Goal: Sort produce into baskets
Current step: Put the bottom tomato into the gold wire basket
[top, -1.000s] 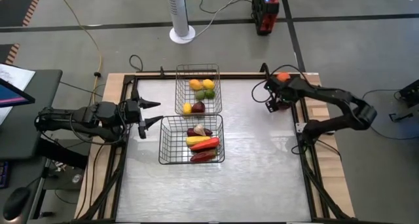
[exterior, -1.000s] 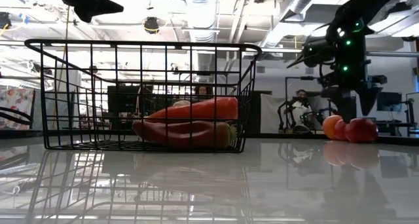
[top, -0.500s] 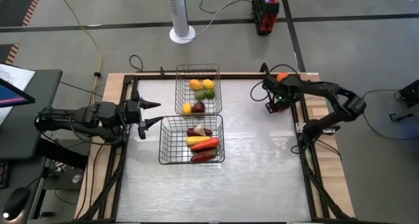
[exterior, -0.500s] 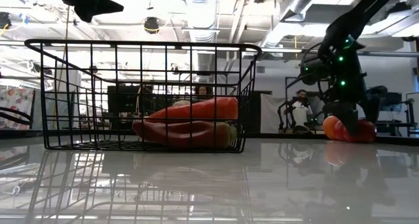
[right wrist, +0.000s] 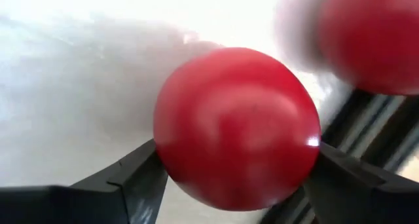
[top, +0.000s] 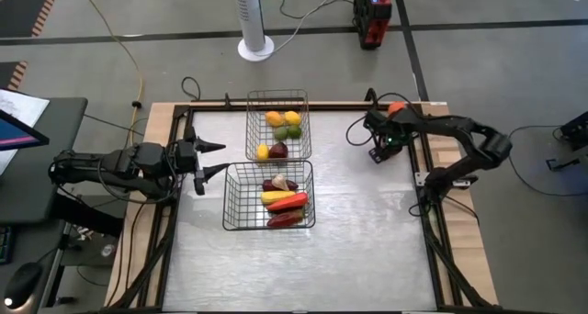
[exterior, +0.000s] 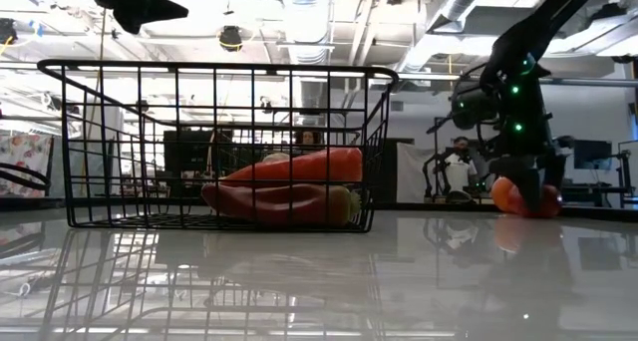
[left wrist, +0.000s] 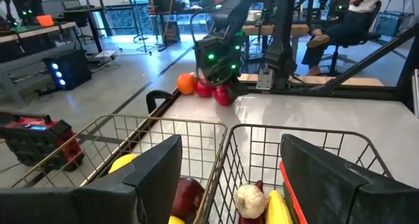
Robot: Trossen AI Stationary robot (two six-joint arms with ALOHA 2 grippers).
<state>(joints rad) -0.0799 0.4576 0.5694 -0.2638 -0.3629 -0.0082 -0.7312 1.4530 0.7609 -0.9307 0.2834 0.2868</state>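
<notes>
Overhead, table-level, two wrist cameras

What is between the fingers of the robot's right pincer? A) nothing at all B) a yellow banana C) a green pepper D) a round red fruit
D: the right wrist view shows a round red fruit filling the gap between the two dark fingers of the right pincer, at the table's far right corner.

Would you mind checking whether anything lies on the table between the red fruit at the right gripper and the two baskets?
Nothing visible does. The right gripper has its fingers around the red fruit, and bare table runs from there to the silvery basket and darker basket.
</notes>
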